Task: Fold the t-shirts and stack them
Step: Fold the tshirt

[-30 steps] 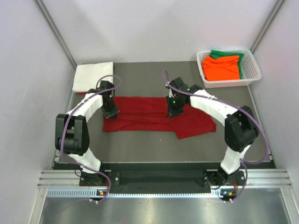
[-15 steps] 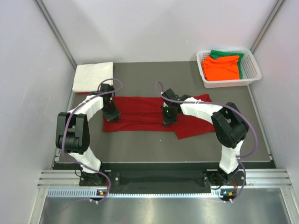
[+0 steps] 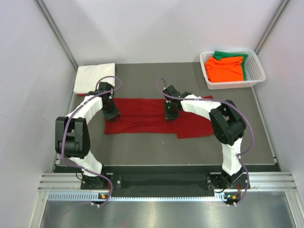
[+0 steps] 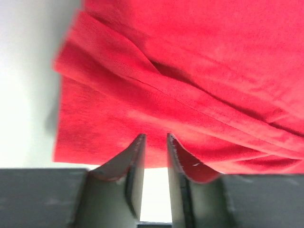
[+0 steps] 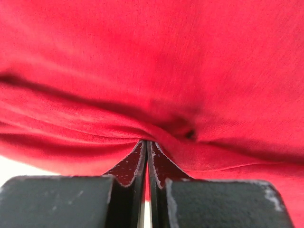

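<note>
bright, even light; red t-shirt [image 5: 152, 71] softly blurred up close

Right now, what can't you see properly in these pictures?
- Green t-shirt, top view: mostly buried under the orange t-shirt.
- Left tool, left wrist view: too close to tell whether it pinches the red t-shirt.
- Red t-shirt's whole shape, wrist views: cut off by the edges.

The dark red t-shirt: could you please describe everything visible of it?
The dark red t-shirt is soft cloth, lying in a long folded band across the table, one part jutting toward the near right. The right gripper has its jaws shut on a fold near its middle; the left gripper sits at its left end, jaws slightly apart, grip unclear.
</note>
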Robot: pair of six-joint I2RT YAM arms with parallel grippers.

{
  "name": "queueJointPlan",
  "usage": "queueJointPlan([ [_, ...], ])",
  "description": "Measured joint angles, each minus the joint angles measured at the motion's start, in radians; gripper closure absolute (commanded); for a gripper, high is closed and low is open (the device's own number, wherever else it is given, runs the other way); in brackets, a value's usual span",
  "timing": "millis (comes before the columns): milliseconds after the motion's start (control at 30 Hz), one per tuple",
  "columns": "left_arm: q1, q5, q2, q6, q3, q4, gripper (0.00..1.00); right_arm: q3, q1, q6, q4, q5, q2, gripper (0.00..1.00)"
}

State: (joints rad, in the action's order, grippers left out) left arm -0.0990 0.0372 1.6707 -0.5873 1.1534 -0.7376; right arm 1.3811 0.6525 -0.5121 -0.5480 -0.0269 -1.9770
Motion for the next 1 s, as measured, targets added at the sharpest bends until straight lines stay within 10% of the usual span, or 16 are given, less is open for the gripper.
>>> queueJointPlan([
  [233,0.064,-0.042,-0.019,0.016,0.051,-0.008,0.54,0.104,-0.034,0.023,-0.022,0.014,-0.040,0.97],
  [500,0.138,-0.041,-0.019,0.051,0.075,-0.003,0.58,0.138,-0.056,0.056,-0.065,-0.104,-0.033,0.65],
  [1000,0.169,-0.001,0.167,0.166,0.171,0.017,0.63,-0.138,-0.388,0.097,-0.113,-0.200,0.360,0.63],
])
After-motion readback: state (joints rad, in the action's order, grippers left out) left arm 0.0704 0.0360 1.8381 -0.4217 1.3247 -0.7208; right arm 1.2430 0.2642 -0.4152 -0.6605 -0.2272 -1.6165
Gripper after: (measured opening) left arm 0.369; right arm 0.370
